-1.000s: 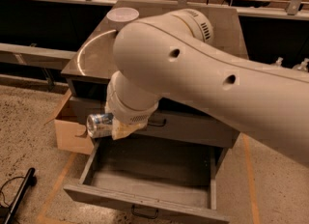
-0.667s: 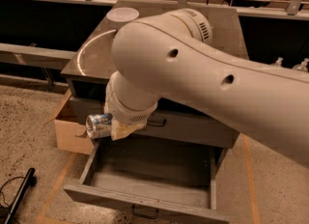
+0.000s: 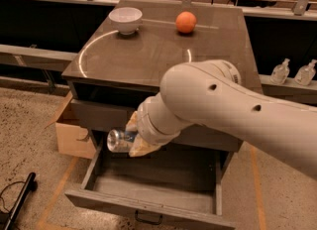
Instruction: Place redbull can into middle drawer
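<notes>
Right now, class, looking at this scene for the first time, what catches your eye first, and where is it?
The big pale arm sweeps in from the right, filling the foreground. Its gripper hangs above the open middle drawer, jaws shut on the redbull can, held sideways. Behind, a white bowl and an orange ball sit near the far edge of the cabinet top.

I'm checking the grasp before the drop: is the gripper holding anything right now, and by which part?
Yes. The gripper holds the redbull can sideways by its body, one shiny end sticking out, above the open middle drawer.
</notes>
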Robot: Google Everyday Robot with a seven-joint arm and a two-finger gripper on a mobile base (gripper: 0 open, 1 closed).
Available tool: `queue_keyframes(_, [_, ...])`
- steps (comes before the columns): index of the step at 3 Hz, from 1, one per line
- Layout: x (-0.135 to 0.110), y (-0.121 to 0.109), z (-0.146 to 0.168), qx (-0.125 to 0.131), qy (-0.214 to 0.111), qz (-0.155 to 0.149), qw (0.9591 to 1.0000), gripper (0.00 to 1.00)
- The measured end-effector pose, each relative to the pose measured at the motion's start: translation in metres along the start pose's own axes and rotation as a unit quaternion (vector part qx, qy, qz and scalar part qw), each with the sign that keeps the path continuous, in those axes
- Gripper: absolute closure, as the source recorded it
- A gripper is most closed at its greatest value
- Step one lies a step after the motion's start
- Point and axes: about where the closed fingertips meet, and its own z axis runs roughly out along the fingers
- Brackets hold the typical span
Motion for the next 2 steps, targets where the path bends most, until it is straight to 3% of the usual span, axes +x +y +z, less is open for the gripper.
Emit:
queue_keyframes(1, [0.029, 0.021, 0.021, -0.007, -0.016, 0.043, 0.9989, 1.00])
queue_keyframes(2, [0.059, 0.044, 0.052, 0.000, -0.025, 0.050, 0.9984, 1.00])
